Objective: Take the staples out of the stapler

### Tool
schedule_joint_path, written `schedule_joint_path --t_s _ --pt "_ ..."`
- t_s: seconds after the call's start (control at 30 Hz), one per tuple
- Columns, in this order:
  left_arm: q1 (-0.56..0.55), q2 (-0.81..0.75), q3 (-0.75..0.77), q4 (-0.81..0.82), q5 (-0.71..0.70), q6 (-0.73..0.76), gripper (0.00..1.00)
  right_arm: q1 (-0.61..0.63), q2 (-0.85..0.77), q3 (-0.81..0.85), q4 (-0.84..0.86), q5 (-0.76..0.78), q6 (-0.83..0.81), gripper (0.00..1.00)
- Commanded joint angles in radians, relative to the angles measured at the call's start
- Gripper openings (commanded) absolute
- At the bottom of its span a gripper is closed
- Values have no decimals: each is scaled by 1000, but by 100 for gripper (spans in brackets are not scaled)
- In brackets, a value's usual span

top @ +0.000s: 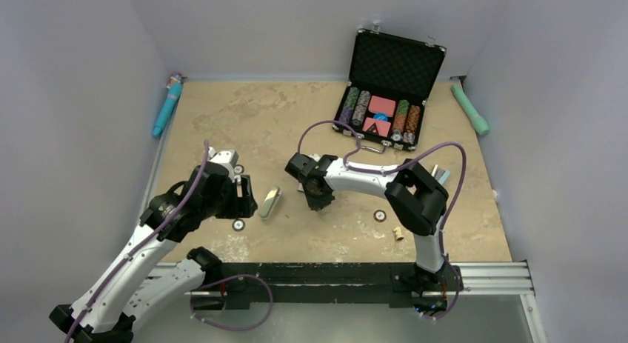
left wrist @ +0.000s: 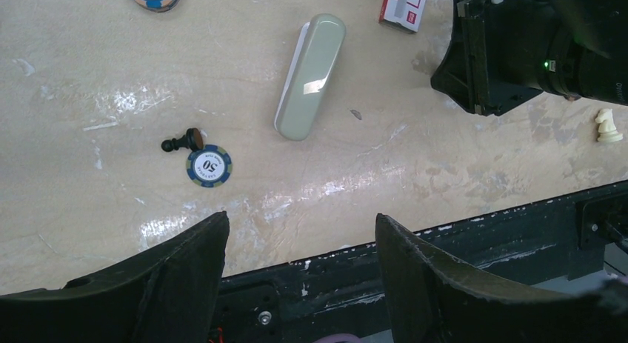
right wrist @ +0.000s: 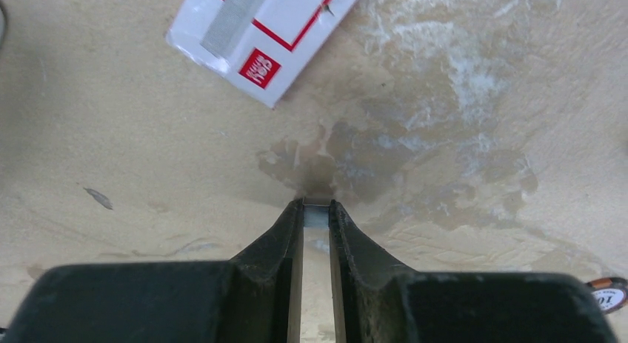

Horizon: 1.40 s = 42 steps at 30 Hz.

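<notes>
Staples (right wrist: 316,215): a short silvery strip, pinched between the tips of the right jaws, low over the worktop (right wrist: 481,284). I cannot tell if it touches the surface. The small red-and-white box (right wrist: 259,32) lies at 11 o'clock from it, apart.
Handling: I judge the strip very light and stiff but brittle. It is thin and smooth, so it can slip out or break into pieces. The best hold is on its two long flat sides, with mild pressure.
Right jaws: almost closed, leaving only the narrow gap that the strip fills.
Right arm (top: 370,176): reaches toward 9 o'clock over the middle of the worktop, wrist bent down.
Stapler (top: 269,202): lies on the worktop and looks closed, at 9 o'clock from the right jaws and apart from them.
Left jaws: wide open, holding nothing.
Left arm (top: 200,198): wrist just beside the stapler, at its 9 o'clock, not touching it.
Progress: judged nearly done, since the strip seems to be out of the stapler and only setting it down remains.
</notes>
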Motion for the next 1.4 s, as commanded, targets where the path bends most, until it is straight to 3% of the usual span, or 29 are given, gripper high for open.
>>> schedule_joint_path --t_s 0.0,0.33,0.6,0.77,1.0,1.37 --pt "-8 -18 -1 2 -20 -6 76 4 -77 -32 -37 16 11 0" --pt "-10 -25 1 -7 -38 -10 76 4 -246 -138 -56 40 -4 0" --pt "-11 11 -8 36 -8 10 87 -16 -352 -93 -110 68 12 0" --pt "-28 172 51 95 -1 58 100 -93 -399 -61 -96 56 -22 0" --pt "-76 470 202 213 16 135 96 -263 -454 -37 -73 -31 -92 0" --pt "-120 876 392 336 94 237 92 -329 -534 -35 -121 -66 -79 0"
